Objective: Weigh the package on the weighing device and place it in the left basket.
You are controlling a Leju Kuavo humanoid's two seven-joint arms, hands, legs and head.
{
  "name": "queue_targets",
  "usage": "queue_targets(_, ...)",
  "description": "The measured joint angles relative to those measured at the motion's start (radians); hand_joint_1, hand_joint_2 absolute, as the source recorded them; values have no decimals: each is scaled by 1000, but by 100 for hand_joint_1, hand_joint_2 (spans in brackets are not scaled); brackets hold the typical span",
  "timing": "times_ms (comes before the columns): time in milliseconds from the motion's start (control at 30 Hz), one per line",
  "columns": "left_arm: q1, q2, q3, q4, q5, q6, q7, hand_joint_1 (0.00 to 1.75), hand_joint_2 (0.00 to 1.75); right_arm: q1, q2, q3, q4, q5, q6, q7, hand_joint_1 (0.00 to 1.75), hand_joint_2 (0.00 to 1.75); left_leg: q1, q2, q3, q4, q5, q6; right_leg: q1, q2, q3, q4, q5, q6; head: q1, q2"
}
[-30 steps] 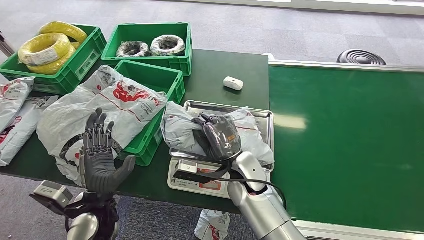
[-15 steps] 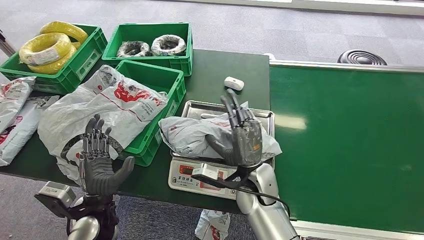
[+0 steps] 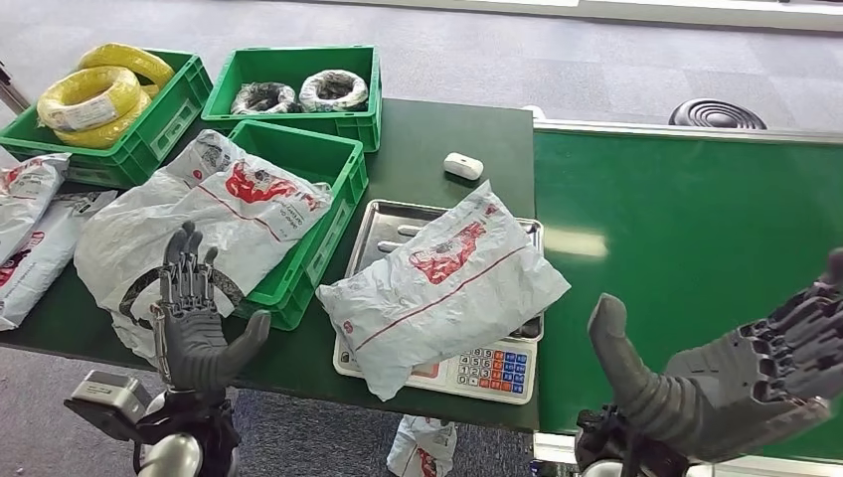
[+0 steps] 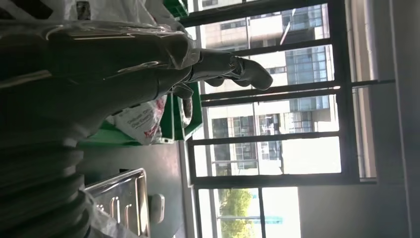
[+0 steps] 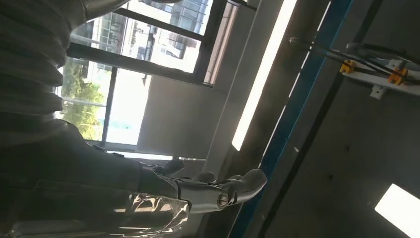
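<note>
Your right hand (image 3: 736,383) is raised high at the near right, over the edge of the green conveyor belt (image 3: 696,258), pointing up with the thumb spread wide from the fingers and nothing in it. Your left hand (image 3: 199,323) stands upright at the near left edge of the table (image 3: 437,129), fingers straight and apart, also empty, just in front of a grey courier bag (image 3: 214,214) that drapes over the rim of the nearest green basket (image 3: 313,224).

Between your two hands, the package (image 3: 442,283), a grey plastic mailer with red print, lies free on the steel tray of the weighing scale (image 3: 477,368), touching neither hand. It covers most of the tray and overhangs the front, hiding part of the panel beside the keypad.

Beyond the scale you see a small white device (image 3: 463,165) on the table. Farther back sit a basket of yellow cable coils (image 3: 94,94) and a basket of grey coils (image 3: 298,94). More mailers (image 3: 30,229) lie at the far left.
</note>
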Motion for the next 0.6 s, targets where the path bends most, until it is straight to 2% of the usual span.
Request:
queue_targets(33, -9, -9, -10, -16, -17, 21, 0, 0, 175, 44, 0, 13, -126, 20, 0, -2, 0, 175, 0, 0, 1, 0, 0, 0, 0, 0, 1, 0, 0, 0, 0, 0)
queue_targets(100, -36, -21, -24, -35, -44, 65, 0, 0, 175, 84, 2, 19, -244, 49, 1, -3, 0, 175, 0, 0, 3, 0, 0, 0, 0, 0, 3, 0, 0, 0, 0, 0)
queue_targets(233, -98, -17, -60, -52, -73, 113, 0, 0, 175, 87, 5, 16, -270, 14, 1, -3, 0, 175, 0, -1, 3, 0, 0, 0, 0, 0, 3, 0, 0, 0, 0, 0)
queue_targets(367, -230, -14, -138, -24, -163, 116, 16, 0, 175, 69, 8, 15, -272, -17, 1, -3, 0, 175, 0, -1, 4, 0, 1, 0, 0, -1, 4, 0, 0, 0, 0, 0)
queue_targets(400, -275, -16, -168, 1, -233, 96, 44, 0, 175, 61, 9, 14, -272, -21, 1, -3, 0, 175, 0, -1, 4, 0, 1, 0, 0, -1, 4, 0, 0, 0, 0, 0)
queue_targets(467, -376, -33, -245, 79, -454, 31, 151, 0, 175, 45, 13, 14, -274, -24, 1, -3, 0, 175, 0, -3, 5, 1, 2, 1, 0, -2, 5, 0, 1, 0, 0, 0)
queue_targets(533, -473, -66, -342, 191, -681, -32, 255, 0, 175, 32, 17, 12, -279, -22, 1, -3, 0, 175, -1, -3, 5, 1, 2, 1, -2, -2, 6, 0, 1, 0, 0, 0)
queue_targets(600, -538, -108, -429, 306, -804, -52, 293, 0, 175, 26, 20, 10, -285, -20, 1, -3, 0, 175, -2, 0, 5, 1, 1, 2, -3, 0, 6, 0, 2, 1, 0, 0)
